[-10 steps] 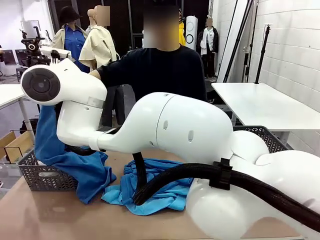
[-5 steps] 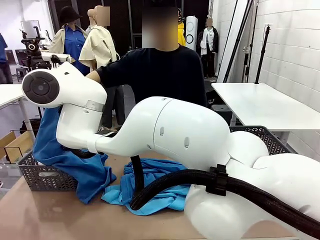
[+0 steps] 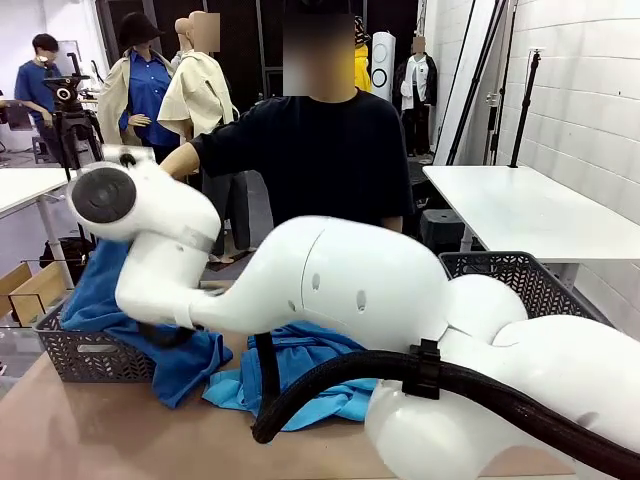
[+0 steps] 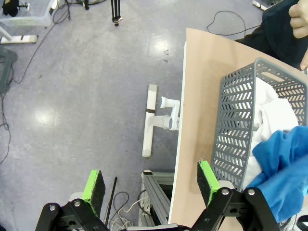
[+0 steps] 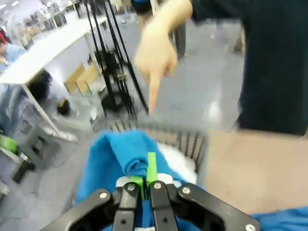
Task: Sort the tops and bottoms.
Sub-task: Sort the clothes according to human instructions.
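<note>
1. Front: a royal-blue shirt [image 3: 190, 355] drapes over the grey basket [image 3: 85, 355]; a sky-blue shirt [image 3: 320, 385] lies on the desk [image 3: 120, 430] beside it.
2. Left wrist: left fingers [image 4: 94, 186] wide, empty, near the basket's white shirt [image 4: 272, 108].
3. Right wrist: right fingers [image 5: 151, 166] pinch the royal-blue shirt over the basket.

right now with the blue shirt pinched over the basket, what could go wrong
1. The person's hand points down near the right gripper, shut on the royal-blue shirt: lifting could hit it.
2. The shirt drapes over the front wall of the grey basket; released now, it may slide out.
</note>
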Controlling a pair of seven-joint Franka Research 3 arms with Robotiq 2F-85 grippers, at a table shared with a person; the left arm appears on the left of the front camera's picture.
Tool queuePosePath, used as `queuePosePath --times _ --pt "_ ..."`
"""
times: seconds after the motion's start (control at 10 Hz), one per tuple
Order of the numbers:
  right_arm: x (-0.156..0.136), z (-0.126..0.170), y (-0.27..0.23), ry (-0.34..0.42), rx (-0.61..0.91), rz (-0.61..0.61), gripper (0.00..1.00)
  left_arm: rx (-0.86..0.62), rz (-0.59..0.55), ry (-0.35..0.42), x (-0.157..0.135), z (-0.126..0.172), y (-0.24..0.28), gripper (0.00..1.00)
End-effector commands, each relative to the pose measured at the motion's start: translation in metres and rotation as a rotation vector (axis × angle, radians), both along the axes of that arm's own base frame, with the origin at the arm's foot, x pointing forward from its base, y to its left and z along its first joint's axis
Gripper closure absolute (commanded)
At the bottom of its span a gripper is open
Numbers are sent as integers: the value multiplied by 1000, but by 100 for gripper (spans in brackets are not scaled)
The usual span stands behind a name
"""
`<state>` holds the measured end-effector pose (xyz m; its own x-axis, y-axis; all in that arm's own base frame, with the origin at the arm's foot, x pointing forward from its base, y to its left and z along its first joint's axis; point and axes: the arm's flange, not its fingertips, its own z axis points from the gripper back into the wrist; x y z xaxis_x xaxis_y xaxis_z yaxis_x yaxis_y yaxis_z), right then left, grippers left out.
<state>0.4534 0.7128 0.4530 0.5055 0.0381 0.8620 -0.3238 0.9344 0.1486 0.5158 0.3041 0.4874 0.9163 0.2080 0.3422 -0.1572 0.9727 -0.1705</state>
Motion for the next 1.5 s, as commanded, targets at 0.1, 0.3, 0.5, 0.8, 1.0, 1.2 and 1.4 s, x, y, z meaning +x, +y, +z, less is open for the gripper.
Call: queuePosePath --times 0.1,0.3,0.5,0.8,1.0,1.2,1.4 --pt "33 -52 29 235 -52 58 100 11 0 6 -2 1 1 0" --pt "36 -55 22 248 -43 47 100 11 0 6 -2 1 1 0" --pt "39 -54 22 288 -48 81 100 11 0 6 -2 1 1 0" --pt "47 -61 27 347 -61 103 93 11 0 6 -2 1 1 0" --pt "47 -51 25 326 -68 99 54 11 0 6 -2 1 1 0" --pt "45 -40 21 302 -62 99 15 11 0 6 -2 1 1 0" --pt "44 -28 19 283 -59 106 0 11 0 6 -2 1 1 0"
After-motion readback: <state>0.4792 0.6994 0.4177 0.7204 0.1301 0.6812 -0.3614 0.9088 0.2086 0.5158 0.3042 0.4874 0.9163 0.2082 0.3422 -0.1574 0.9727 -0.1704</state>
